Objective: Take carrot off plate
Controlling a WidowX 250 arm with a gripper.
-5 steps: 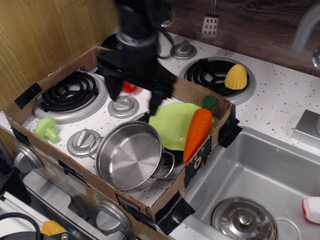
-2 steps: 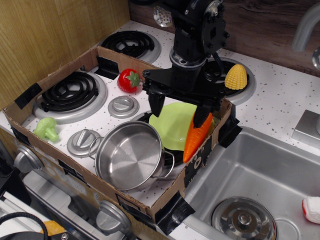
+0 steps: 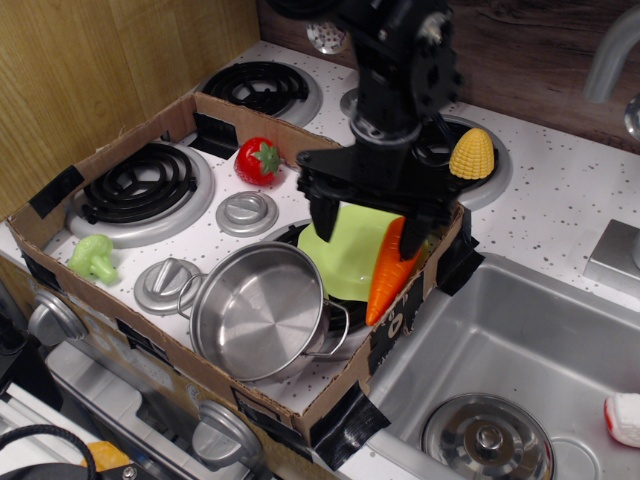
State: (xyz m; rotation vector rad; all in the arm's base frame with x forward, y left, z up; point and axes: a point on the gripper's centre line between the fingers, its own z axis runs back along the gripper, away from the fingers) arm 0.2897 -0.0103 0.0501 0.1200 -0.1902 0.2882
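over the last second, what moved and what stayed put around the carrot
The black gripper swung from over the stove knobs on the left across to the right and came down over the lime-green round plate, its open fingers now straddling the top of the bright-orange plastic carrot. It has not lifted the carrot. Carrot, plate, steel pot, red tomato and yellow corn cob stayed put.

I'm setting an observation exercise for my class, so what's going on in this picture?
A black robot arm has its gripper open above the lime-green plate on a toy stove. One finger is by the orange carrot, which lies along the plate's right edge, not yet gripped. A steel pot sits in front of the plate.
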